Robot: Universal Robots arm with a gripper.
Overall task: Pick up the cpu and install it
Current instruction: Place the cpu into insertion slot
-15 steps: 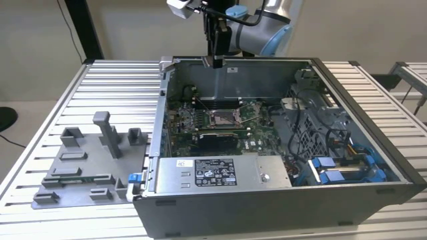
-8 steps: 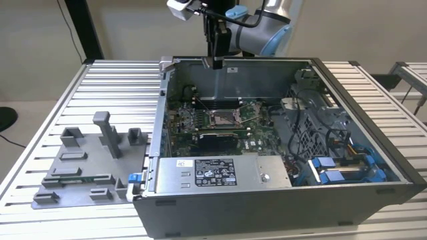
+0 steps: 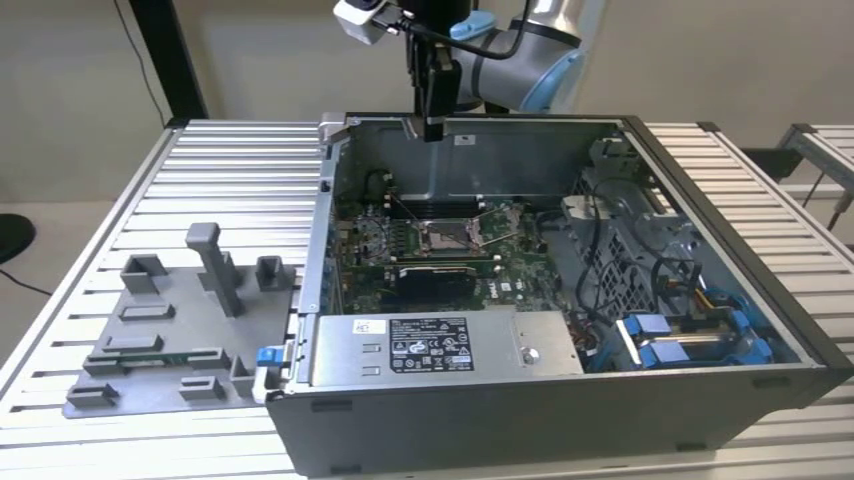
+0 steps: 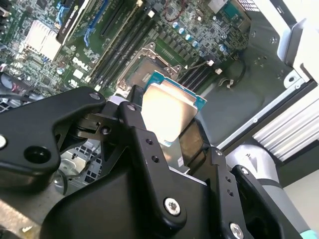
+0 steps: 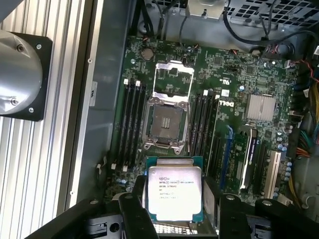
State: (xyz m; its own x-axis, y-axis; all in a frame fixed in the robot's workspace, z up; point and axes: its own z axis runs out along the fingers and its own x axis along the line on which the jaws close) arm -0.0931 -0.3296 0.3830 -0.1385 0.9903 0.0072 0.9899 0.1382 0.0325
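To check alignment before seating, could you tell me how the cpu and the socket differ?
The cpu is gripped in the hand above the board; the socket sits fixed on it. The cpu's top is pale metal; the socket is dark, its frame open. Both are squarish.

You have the open grey metal computer case (image 3: 534, 420) standing on the ribbed aluminium tabletop (image 3: 227, 180). The grey plastic fixture tray (image 3: 187, 300) lies beside it on the exterior view's left. In the case lies the green motherboard (image 5: 234, 74), and its metal-framed square socket (image 5: 166, 122) sits between two banks of black memory slots (image 5: 132, 124). The black gripper (image 3: 433, 130) hangs above the case's far wall in the exterior view. Its fingers (image 4: 134, 124) clamp the small square silver-topped cpu (image 5: 174, 191) over the board, apart from the socket.
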